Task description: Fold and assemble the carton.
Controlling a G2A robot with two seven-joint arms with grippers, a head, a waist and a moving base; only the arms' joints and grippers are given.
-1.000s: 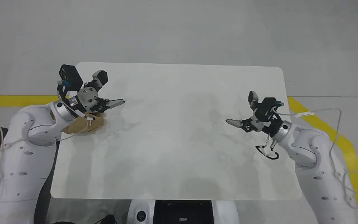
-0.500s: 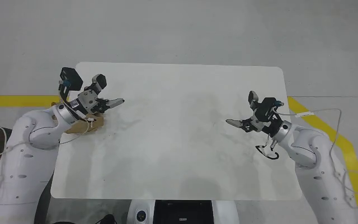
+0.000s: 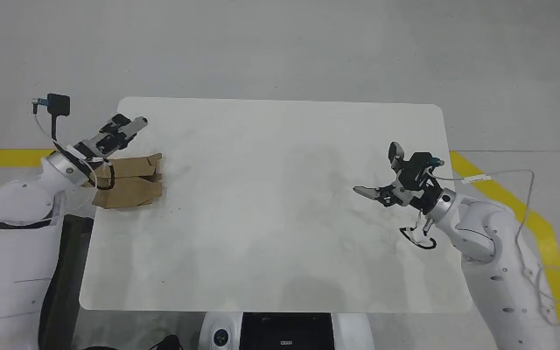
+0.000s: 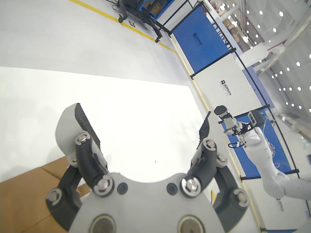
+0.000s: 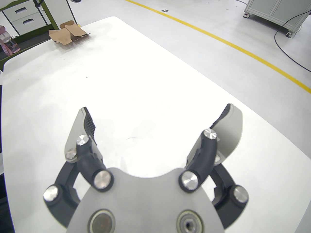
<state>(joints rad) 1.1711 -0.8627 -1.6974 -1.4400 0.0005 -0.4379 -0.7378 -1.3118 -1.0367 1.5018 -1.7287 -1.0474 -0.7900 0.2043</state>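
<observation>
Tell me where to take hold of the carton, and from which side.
Take the carton by a lifted flap on its half nearer the table's far edge, coming in low from the table's middle with the open left tool. Other flaps stand up too, but the raised flap there likely offers an edge to pinch.

The brown cardboard carton (image 3: 129, 180) lies at the table's left edge, its flaps unfolded.
</observation>
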